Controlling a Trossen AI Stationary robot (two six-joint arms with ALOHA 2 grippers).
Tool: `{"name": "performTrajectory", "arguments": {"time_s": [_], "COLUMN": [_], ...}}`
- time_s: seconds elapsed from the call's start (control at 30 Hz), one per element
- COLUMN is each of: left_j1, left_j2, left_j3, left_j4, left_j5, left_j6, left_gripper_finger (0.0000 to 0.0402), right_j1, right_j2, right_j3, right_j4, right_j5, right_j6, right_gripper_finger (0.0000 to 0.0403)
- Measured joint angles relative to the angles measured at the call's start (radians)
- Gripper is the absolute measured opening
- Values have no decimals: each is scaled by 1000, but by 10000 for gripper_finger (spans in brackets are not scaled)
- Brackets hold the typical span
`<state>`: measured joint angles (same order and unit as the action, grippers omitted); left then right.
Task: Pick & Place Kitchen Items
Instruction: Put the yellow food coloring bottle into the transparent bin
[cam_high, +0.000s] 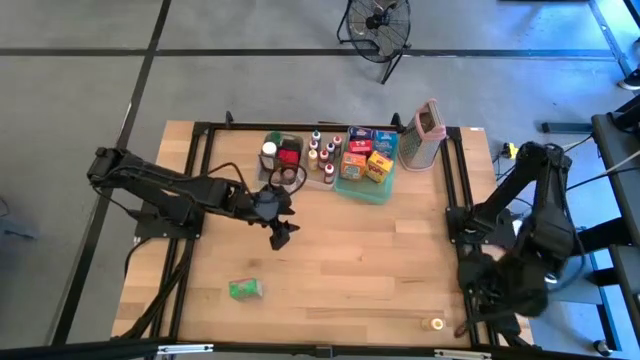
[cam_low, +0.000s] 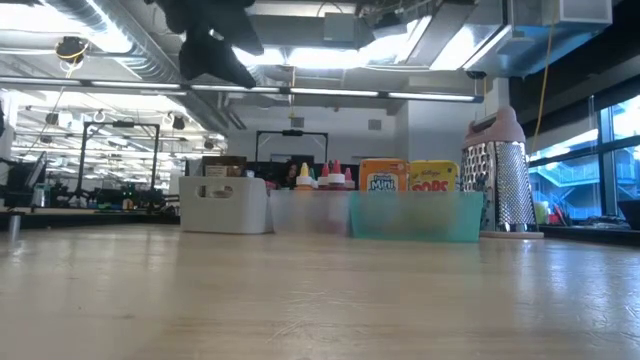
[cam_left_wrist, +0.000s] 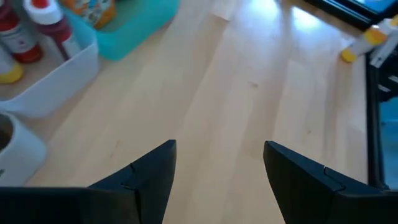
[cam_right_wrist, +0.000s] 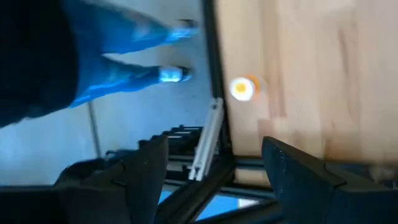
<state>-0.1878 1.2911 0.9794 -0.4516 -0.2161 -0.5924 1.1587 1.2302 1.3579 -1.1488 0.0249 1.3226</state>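
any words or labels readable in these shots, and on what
"MINI" on the orange box in the teal tub, low view.
"POPS", first letters unclear, on the yellow box beside it.
Labels on the small bottles, the green box lying on the table and the boxes seen from above are too small or blurred to read.
No other signs or numbers are legible.

Small green box (cam_high: 244, 289) lying flat, alone on the near left of the bench. Tiny orange-capped jar (cam_high: 434, 324) on its own near the front right corner. Spice bottles (cam_high: 322, 152) with red, yellow and white caps standing upright, clustered at the back. Just right of them, yellow box (cam_high: 379, 166), orange box (cam_high: 353, 163) and blue box (cam_high: 361, 136) upright, packed together. Left of the bottles, white jar (cam_high: 268, 153) beside red item (cam_high: 289, 155).
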Motion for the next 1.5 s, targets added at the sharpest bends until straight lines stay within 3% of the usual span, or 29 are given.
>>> {"name": "performTrajectory", "arguments": {"time_s": [0.33, 0.6, 1.1, 1.5], "left_j1": [-35, -35, -29, -35], "left_j2": [0, 0, 0, 0], "left_j3": [0, 0, 0, 0], "left_j4": [8, 7, 7, 7], "left_j5": [31, 106, 73, 76], "left_j6": [106, 108, 109, 88], "left_gripper_finger": [237, 237, 237, 237], "right_j1": [228, 238, 182, 165], "right_j2": [149, 292, 366, 367], "right_j3": [0, 0, -1, -151], "right_j4": [-18, 39, 60, 225], "right_j5": [343, 228, 203, 187], "right_j6": [359, 495, 401, 365], "right_gripper_finger": [261, 261, 262, 262]}}
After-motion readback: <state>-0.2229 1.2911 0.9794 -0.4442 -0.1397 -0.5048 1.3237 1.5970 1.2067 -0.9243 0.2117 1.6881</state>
